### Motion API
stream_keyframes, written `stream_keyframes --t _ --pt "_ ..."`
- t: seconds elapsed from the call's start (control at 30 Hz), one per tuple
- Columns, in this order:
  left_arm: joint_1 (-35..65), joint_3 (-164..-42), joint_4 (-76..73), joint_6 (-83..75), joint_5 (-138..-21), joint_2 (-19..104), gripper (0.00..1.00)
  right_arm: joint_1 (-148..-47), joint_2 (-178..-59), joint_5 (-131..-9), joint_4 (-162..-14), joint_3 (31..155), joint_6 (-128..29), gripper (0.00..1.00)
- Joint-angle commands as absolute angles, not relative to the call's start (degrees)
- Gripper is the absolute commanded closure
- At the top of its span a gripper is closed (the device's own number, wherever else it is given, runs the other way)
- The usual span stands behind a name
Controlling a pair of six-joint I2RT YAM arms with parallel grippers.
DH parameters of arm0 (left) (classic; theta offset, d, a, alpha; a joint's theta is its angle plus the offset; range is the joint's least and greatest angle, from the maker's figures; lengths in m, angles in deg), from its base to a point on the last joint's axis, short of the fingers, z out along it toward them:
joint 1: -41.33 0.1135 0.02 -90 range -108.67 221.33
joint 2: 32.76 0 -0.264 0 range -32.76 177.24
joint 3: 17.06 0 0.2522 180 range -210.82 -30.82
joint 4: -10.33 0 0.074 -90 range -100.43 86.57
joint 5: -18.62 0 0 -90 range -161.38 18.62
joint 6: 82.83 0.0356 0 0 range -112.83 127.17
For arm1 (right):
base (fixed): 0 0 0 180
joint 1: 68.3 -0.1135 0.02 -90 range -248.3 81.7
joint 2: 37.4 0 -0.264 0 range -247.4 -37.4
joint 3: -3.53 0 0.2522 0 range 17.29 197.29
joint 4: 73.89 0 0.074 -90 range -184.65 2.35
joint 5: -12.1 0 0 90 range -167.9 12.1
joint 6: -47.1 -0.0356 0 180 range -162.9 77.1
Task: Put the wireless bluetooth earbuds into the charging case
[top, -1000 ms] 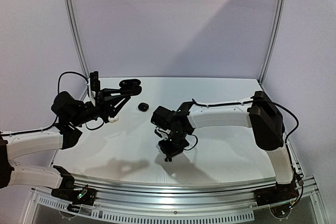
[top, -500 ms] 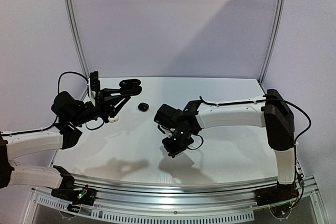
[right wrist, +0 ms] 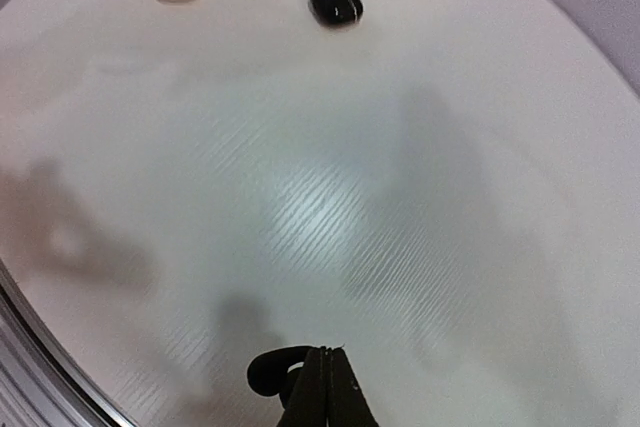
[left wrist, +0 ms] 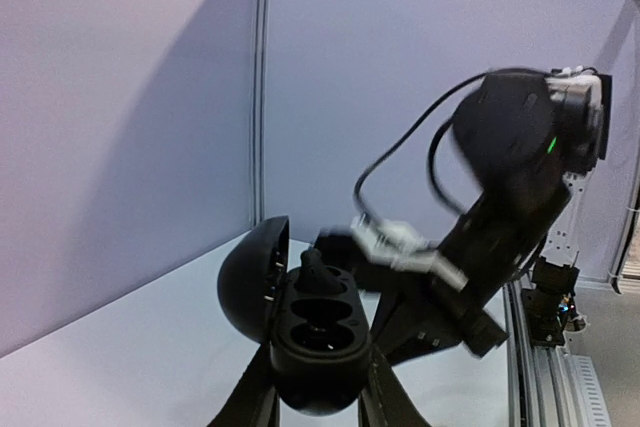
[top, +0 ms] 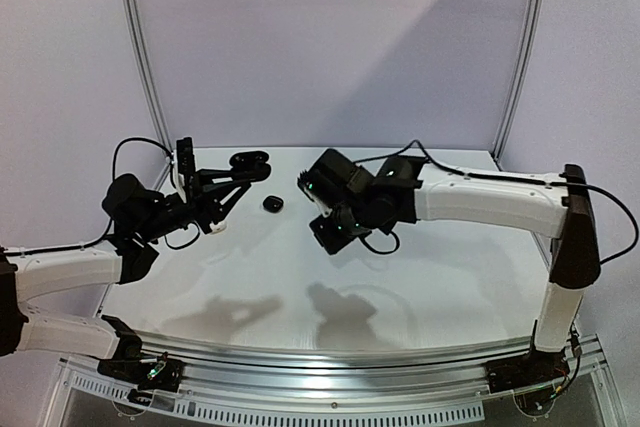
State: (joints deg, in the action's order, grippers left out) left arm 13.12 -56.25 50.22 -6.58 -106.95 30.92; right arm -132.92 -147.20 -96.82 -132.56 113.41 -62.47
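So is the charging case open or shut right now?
Open. The charging case has its lid swung back, and a black earbud stands inside, next to a well that looks empty.

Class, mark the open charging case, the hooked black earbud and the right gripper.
open charging case (left wrist: 318, 372): left wrist view, lower shell.
hooked black earbud (right wrist: 268, 373): right wrist view, curved hook.
right gripper (right wrist: 326, 353): right wrist view, between closed fingertips.

No lettering, brand, number or sign is legible anywhere; the open black charging case (left wrist: 318, 382) seems unmarked, though the view is soft.
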Motion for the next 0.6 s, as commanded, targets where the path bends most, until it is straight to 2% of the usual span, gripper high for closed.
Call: stream_keyframes --t 0.0,0.27,0.57 --pt "13.5 -56.8 49.0 -5.9 -103.7 32.6 1.0 -136.4 -140.6 -106.4 -127.6 120.5 -48.4 1.0" --pt "12.9 -60.1 46.7 -3.6 -103.4 34.5 1.0 -140.0 -138.3 -109.4 -117.6 129.0 -26.5 1.0" --pt "10.4 -62.3 48.7 3.0 -103.3 35.3 1.0 -140.4 -142.8 -106.2 -107.2 132.2 -7.7 1.0"
